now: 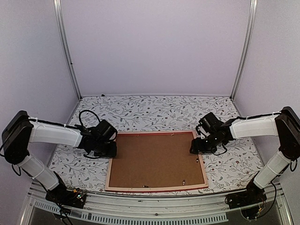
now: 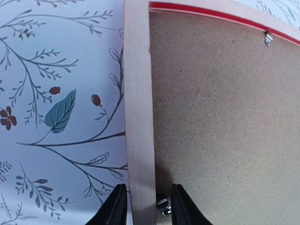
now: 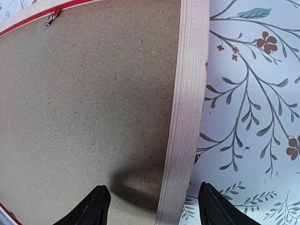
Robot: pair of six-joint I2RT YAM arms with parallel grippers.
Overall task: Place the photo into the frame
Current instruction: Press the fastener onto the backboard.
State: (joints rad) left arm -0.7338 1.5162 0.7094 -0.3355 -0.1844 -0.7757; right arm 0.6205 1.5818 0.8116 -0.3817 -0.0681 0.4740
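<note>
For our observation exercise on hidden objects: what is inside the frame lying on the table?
A brown backing board fills the frame, with small metal clips at its edge. Anything beneath the board, the photo included, is covered and cannot be seen.

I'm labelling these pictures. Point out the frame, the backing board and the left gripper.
frame point(image 2: 139, 117), left wrist view, pale wood rail.
backing board point(image 1: 154, 159), top view, middle of brown face.
left gripper point(image 2: 147, 194), left wrist view, midway between fingertips.

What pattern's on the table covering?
The table covering is white with grey branches, teal leaves, red flowers; left wrist view.
</note>
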